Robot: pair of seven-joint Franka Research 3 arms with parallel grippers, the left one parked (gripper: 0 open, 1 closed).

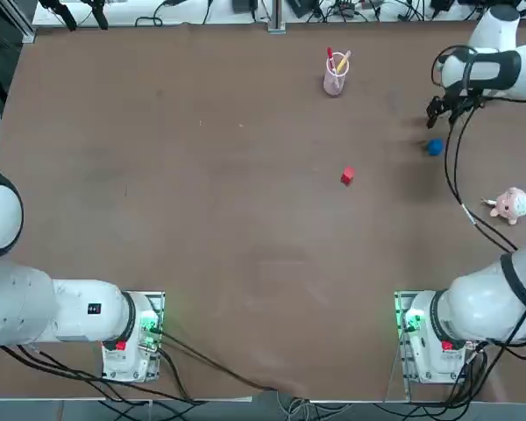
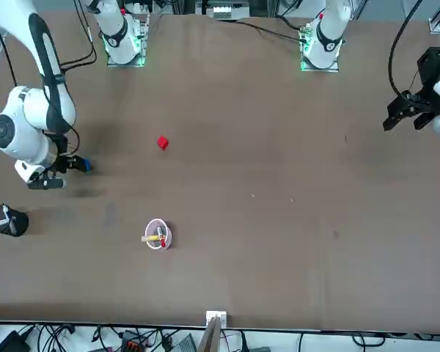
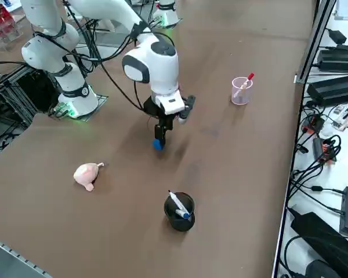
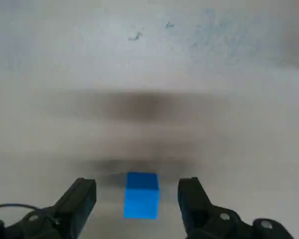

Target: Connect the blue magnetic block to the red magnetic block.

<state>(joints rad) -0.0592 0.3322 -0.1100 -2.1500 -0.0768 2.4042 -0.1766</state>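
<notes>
My right gripper (image 4: 138, 196) hung over the matte brown table (image 1: 202, 219) with its dark fingers (image 4: 79, 196) spread wide and holding nothing. The blue magnetic block (image 4: 141, 194), a smooth, plain cube, sat on the table between them, touching neither. The red magnetic block (image 1: 347, 176), equally small and sharp-edged, lay well apart toward the table's middle. A clear pink cup (image 1: 335, 74) of pens, a black pen cup (image 3: 179, 212) and a soft pink plush toy (image 1: 510, 205) stood around, none between the blocks.
</notes>
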